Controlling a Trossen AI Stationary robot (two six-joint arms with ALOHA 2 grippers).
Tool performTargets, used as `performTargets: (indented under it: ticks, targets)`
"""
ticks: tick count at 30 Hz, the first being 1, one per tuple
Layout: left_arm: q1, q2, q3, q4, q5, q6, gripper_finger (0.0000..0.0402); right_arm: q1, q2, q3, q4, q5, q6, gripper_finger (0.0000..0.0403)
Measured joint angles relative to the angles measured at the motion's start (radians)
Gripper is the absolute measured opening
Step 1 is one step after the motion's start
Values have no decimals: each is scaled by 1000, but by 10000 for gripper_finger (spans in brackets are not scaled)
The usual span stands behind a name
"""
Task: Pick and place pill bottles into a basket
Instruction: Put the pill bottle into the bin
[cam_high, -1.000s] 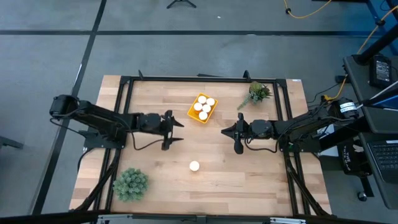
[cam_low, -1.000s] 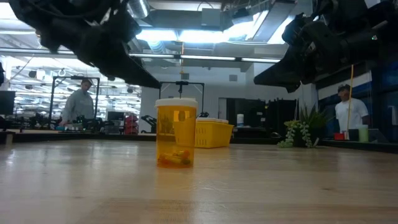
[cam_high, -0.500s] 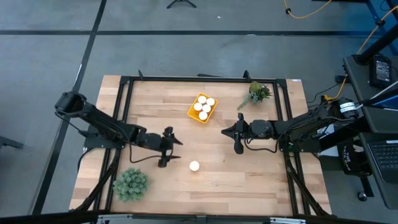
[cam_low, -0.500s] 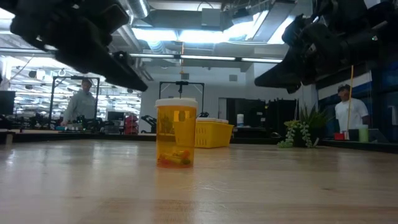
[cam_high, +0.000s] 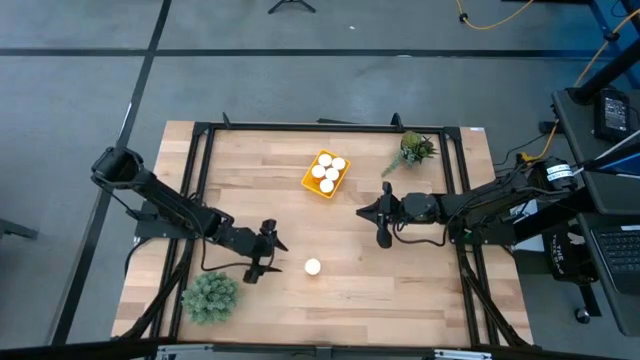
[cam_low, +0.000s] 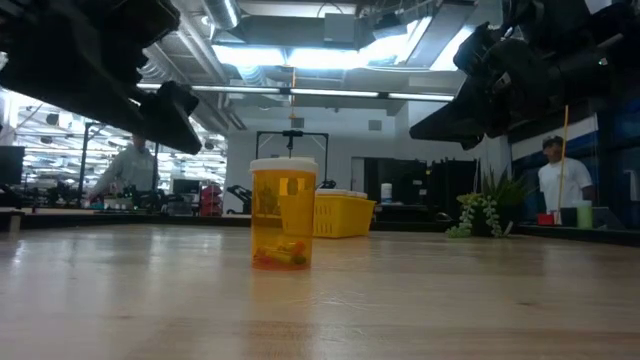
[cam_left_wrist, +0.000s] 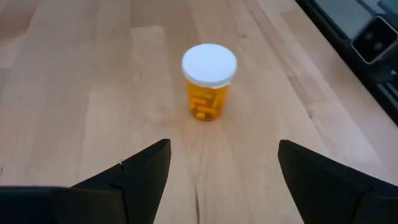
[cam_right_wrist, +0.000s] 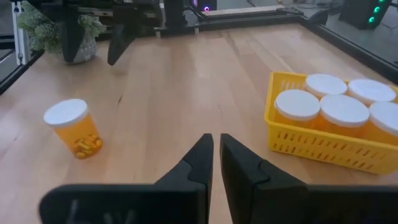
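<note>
Left hand swung down toward the lone bottle, now just beside it, fingers spread wide, gripping nothing. Bottle upright on bench, well apart from basket with five bottles. Right hand waits mid-bench, fingers closed, empty.

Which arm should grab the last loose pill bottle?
Left. Its open pincer sits just beside the pill bottle and faces it squarely in the left wrist view. The right pincer is shut and farther away.
</note>
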Motion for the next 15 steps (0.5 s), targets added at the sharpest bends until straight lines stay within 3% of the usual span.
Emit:
performTargets:
  ticks: [10,15]
  targets:
    - [-11,1,-5,21,-3,13,292,25,0,0,3,-1,54,35]
    - [-12,41,-5,125,-36,-3,292,61,0,0,2,-1,53,35]
